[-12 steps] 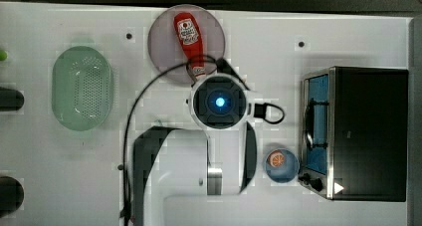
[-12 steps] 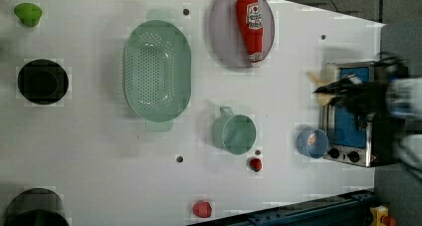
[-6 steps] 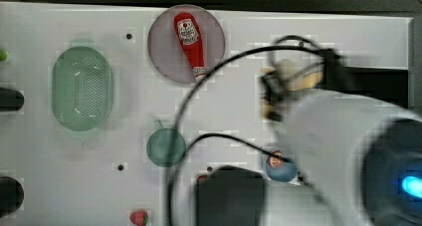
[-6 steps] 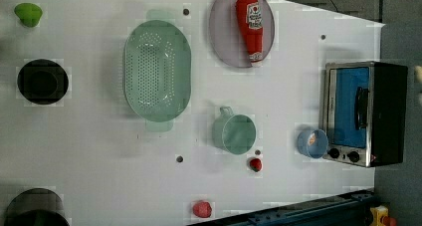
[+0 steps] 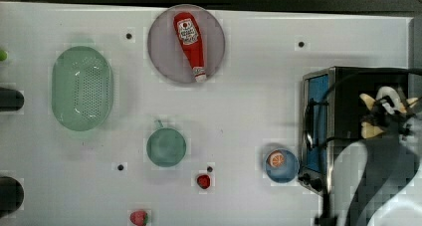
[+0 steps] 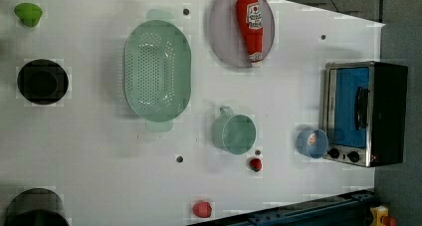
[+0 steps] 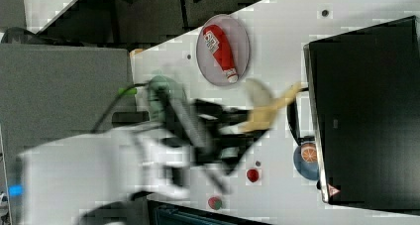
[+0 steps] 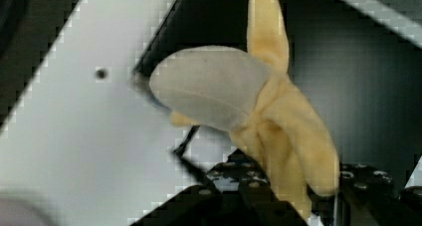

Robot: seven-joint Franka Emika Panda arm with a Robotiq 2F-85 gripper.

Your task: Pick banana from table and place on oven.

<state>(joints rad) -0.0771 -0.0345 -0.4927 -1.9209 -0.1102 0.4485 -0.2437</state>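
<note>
My gripper (image 5: 385, 115) is shut on the pale-yellow, partly peeled banana (image 5: 374, 117) and holds it over the black top of the oven (image 5: 348, 86) at the top view's right. In the wrist view the banana (image 8: 239, 101) sticks out from between the dark fingers (image 8: 234, 181), cream tip forward, with the oven's dark top and the white table (image 8: 74, 136) behind it. The right view has the banana (image 7: 265, 108) in the gripper (image 7: 242, 126) close to the oven (image 7: 366, 111); whether it touches the top I cannot tell. The oven (image 6: 366, 114) also stands at the left view's right on the table (image 5: 249, 111).
A blue bowl (image 5: 281, 165) with an orange slice sits against the oven's front. A ketchup bottle (image 5: 190, 42) lies on a grey plate (image 5: 164, 56). A green colander (image 5: 82, 88), a green cup (image 5: 166, 146) and two small red fruits (image 5: 203, 180) are on the table.
The arm has swung from the table's middle to the top view's right, carrying the banana over the oven's top. The other things have not moved.
</note>
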